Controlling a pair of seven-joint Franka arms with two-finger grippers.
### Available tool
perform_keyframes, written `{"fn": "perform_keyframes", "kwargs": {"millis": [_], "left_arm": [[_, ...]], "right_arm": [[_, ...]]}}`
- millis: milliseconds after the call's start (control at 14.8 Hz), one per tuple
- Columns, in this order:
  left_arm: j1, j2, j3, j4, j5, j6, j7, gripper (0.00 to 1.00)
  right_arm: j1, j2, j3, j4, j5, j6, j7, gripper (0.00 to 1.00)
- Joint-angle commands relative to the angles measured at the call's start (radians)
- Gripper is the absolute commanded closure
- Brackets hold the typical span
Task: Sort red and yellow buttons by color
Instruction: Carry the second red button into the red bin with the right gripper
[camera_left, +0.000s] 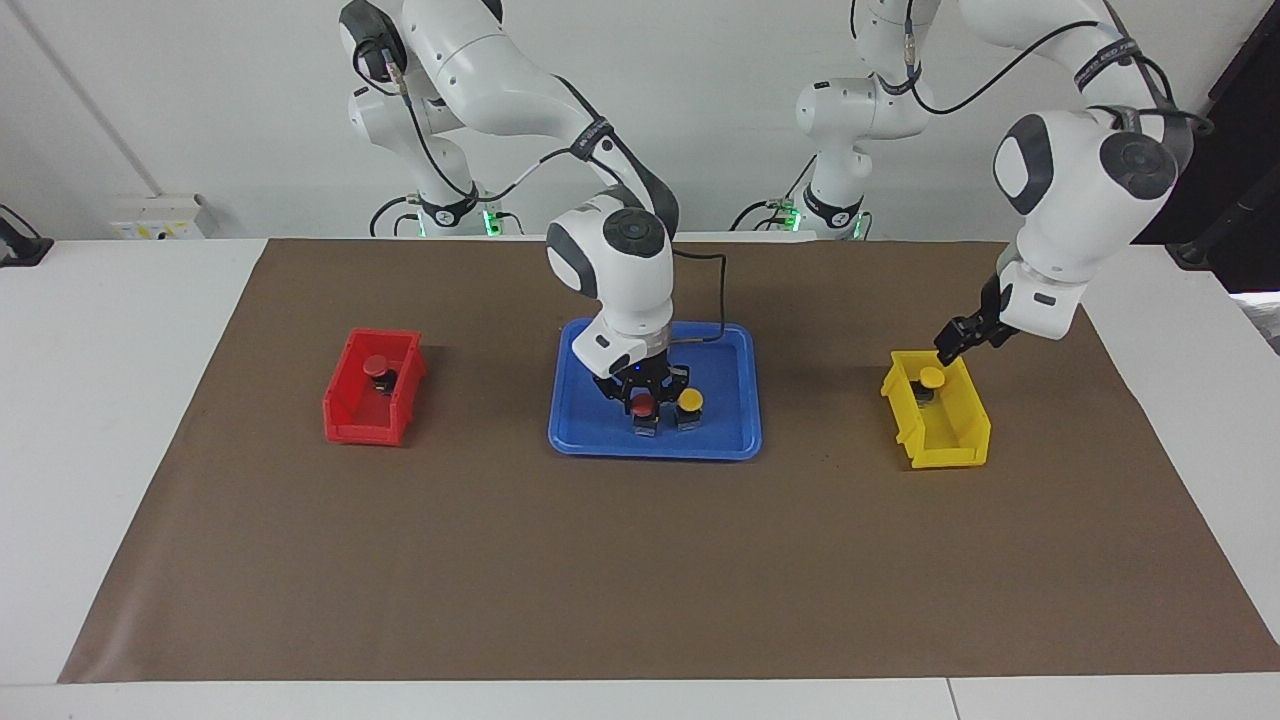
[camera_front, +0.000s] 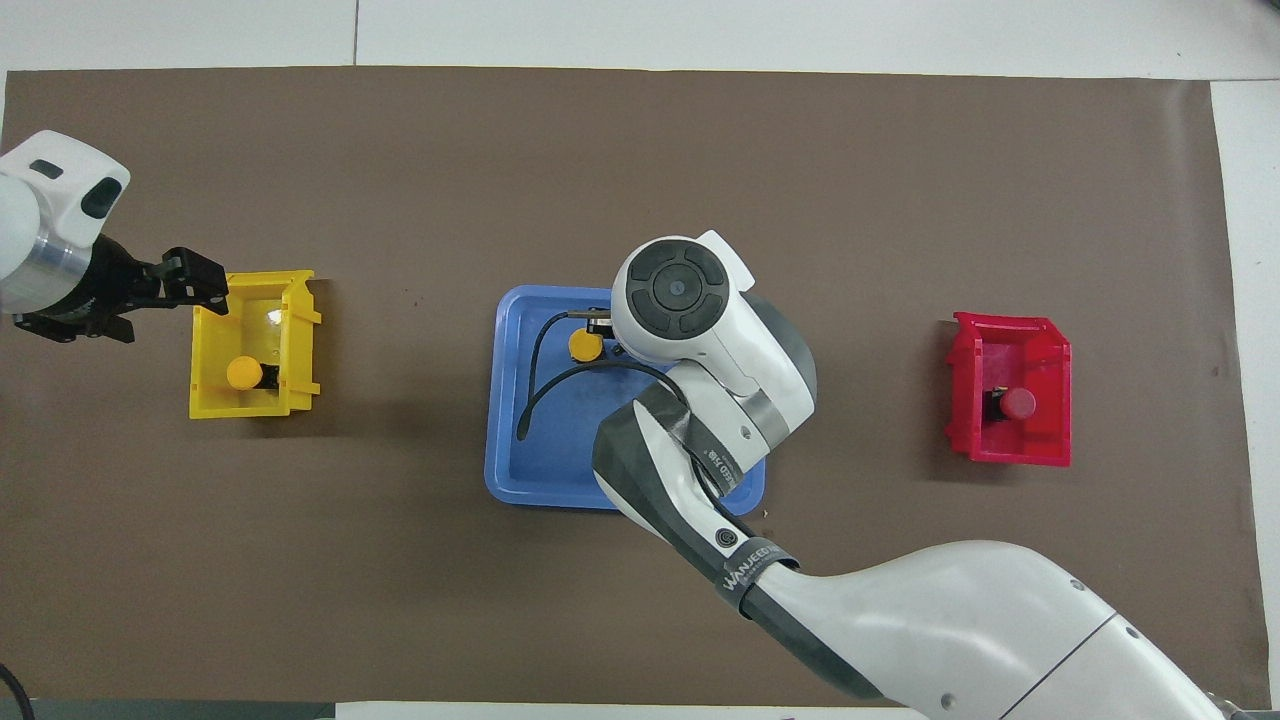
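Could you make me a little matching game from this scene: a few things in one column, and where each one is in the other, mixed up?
Things
1. red bin
2. yellow bin
3. blue tray
4. left hand

Places or states
A. toward the left arm's end of the table, one yellow button inside
B. up in the air over the yellow bin, holding nothing
C. toward the right arm's end, one red button inside
D. between the two bins, a red and a yellow button on it

Pairs: 1-C, 2-A, 3-D, 4-B
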Motion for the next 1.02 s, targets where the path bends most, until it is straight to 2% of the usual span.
{"fn": "perform_keyframes", "kwargs": {"millis": [0,135,203,339,474,745,948], "left_arm": [[-0.009,-0.016,0.006,0.123,0.029,-0.144,0.214,0.00],[-0.006,-0.028,0.012,0.156,0.020,-0.187,0.384,0.00],[-0.003,-0.033,0.014,0.159,0.018,-0.188,0.402,0.00],[-0.003,-0.036,0.016,0.143,-0.036,-0.134,0.329,0.00],[-0.036,-0.053,-0.001,0.076,-0.052,-0.050,0.171,0.00],[-0.261,-0.011,-0.009,-0.019,-0.052,0.119,-0.180,0.00],[-0.448,0.137,-0.004,-0.021,-0.052,0.238,-0.406,0.00]], "right_arm": [[-0.017,-0.036,0.001,-0.004,-0.014,-0.027,-0.018,0.81],[-0.083,-0.107,-0.004,0.010,-0.011,-0.115,-0.136,0.81],[-0.142,-0.159,-0.002,0.007,0.000,-0.168,-0.203,0.81],[-0.239,-0.256,-0.002,-0.012,0.018,-0.266,-0.294,0.80],[-0.343,-0.328,-0.002,-0.051,0.021,-0.334,-0.447,0.80],[-0.521,-0.358,-0.002,-0.090,0.072,-0.331,-0.687,0.80],[-0.610,-0.390,-0.002,-0.183,0.089,-0.250,-0.823,0.80]]}}
